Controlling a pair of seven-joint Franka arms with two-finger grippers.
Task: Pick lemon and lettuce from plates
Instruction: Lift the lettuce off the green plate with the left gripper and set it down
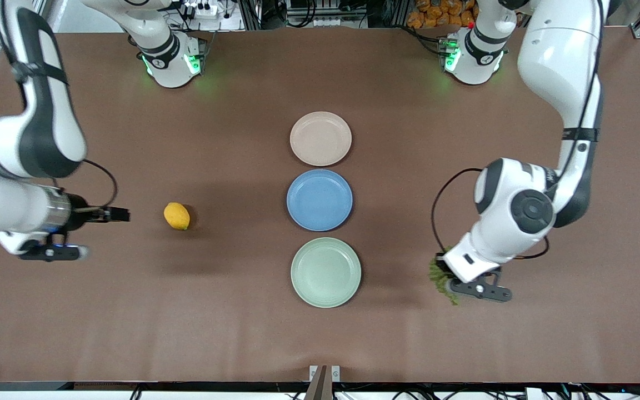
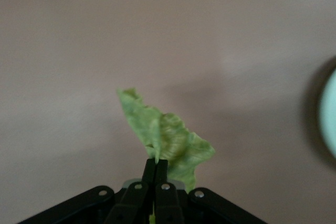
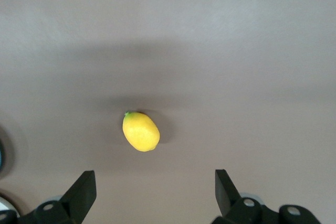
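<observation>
left pincer (image 2: 156,167) clamps lettuce (image 2: 165,137) | right pincer (image 3: 152,190) spread above table

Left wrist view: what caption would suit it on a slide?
The left gripper, fingers shut, holds the lettuce over the bare brown table.

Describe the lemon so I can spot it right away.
Start at the blue plate in the middle of the row of three. Look toward the right arm's end of the table: the lemon lies on bare tabletop. It is the only small yellow oval.
</observation>
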